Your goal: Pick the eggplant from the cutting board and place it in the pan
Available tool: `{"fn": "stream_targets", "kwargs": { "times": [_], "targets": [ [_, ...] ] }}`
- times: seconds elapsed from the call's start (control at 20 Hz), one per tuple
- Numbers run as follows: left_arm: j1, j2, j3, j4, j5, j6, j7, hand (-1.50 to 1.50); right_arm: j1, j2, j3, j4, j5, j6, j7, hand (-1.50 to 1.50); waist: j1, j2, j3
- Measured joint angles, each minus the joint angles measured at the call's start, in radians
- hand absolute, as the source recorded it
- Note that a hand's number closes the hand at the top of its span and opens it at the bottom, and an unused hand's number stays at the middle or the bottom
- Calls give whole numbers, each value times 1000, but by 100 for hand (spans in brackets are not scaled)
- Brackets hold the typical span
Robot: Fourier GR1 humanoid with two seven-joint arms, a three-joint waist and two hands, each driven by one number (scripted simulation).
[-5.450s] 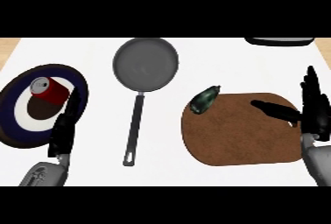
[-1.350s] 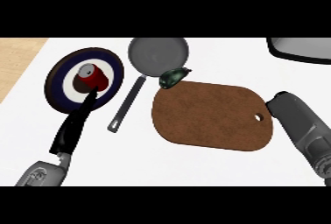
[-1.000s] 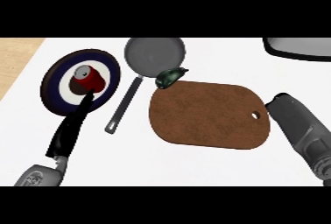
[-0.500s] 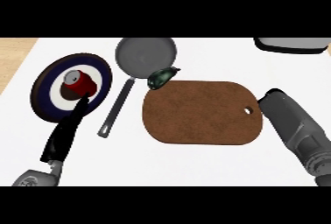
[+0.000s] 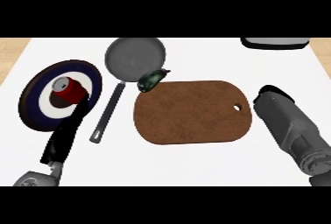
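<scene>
The dark green eggplant lies where the top left corner of the brown cutting board meets the lower rim of the grey pan; it touches both. The pan's handle runs down and to the left. My left hand lies open with straight fingers pointing up over the lower right edge of a plate, well left of the eggplant. At the right my grey right forearm stands beside the board, ending in a dark tip; its fingers are hidden.
A dark blue plate with a white ring holds a red can at the left. A light grey tray with a dark rim sits at the top right. Wooden strips border the white counter at both upper corners.
Over the last second the eggplant has stayed at the pan's rim and the arms have barely moved. Five seconds ago my right hand's spread fingers showed by the board; now only the forearm shows.
</scene>
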Motion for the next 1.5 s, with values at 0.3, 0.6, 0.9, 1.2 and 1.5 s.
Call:
{"fn": "stream_targets", "kwargs": {
  "times": [0.3,0.6,0.9,1.2,1.5],
  "targets": [
    [11,0,-1,2,1,0,6,0,-154,48,95,-183,98,-108,-201,150,45,-22,14],
    [39,11,21,-23,5,10,1,0,-238,86,151,-386,160,-283,-433,150,37,-13,18],
    [60,10,28,-71,-1,12,13,0,-290,138,93,-417,134,-374,-564,150,43,5,18],
    [39,-1,16,-92,-21,7,27,0,-377,206,1,-325,79,-401,-632,150,69,22,17],
    [42,-6,0,-111,-35,-3,18,0,-400,244,-72,-239,29,-418,-696,150,108,40,17]
  ]
}}
